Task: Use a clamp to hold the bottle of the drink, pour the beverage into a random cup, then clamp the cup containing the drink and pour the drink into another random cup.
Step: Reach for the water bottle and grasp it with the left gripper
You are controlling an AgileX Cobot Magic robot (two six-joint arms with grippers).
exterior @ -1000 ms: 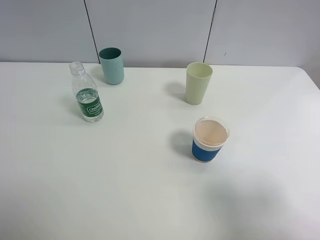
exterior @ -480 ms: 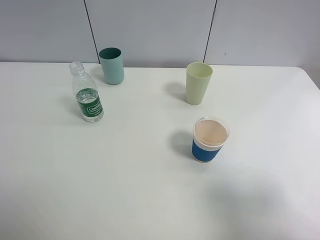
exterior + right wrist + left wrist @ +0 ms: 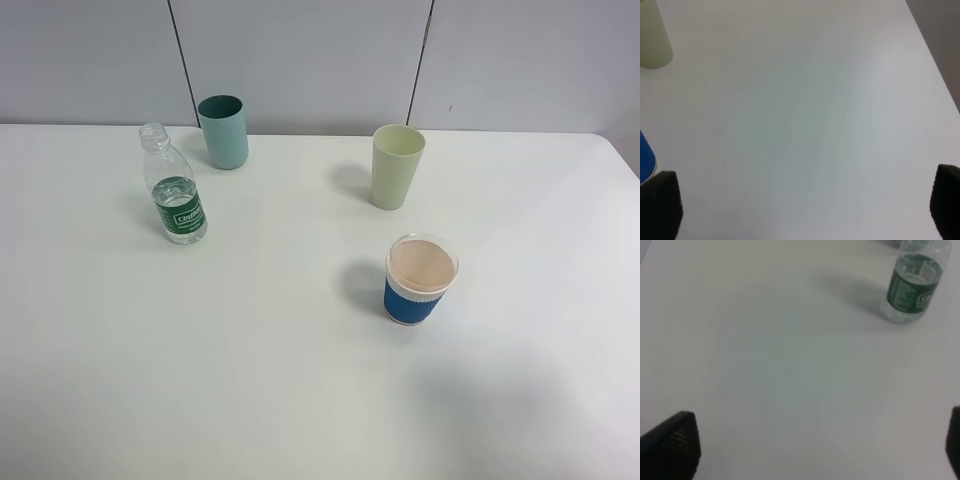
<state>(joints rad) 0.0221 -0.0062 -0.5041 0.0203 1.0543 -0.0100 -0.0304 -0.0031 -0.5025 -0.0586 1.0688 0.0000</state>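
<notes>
On my high camera the white table [image 3: 300, 390] carries four things, all upright and apart from one another. The small clear plastic bottle with a dark green label and no cap [image 3: 176, 190] stands toward the far left corner, with clear liquid [image 3: 897, 314] visible at its base; I cannot read the level. Just beyond it, close to the far edge, is a dark teal tapered cup [image 3: 224, 131]. The tall pale yellow-green tapered plastic cup [image 3: 397, 166] stands near the far edge, right of the middle. The short paper cup with a ribbed blue sleeve, white rim and beige inside [image 3: 420, 280] sits nearer to me than the yellow-green cup and slightly to its right, about mid-table.

My left gripper [image 3: 815, 445] shows only in its wrist view: the black ribbed fingers [image 3: 675, 440] stand wide apart over bare table, holding nothing, with the bottle well ahead of them and off to one side.

My right gripper [image 3: 804, 202] is likewise spread wide with nothing between its dark fingers [image 3: 660, 202]. The blue-sleeved cup is well beyond and below the fingers, off to the left and clear of them; the yellow-green cup is farther off on that same side.
</notes>
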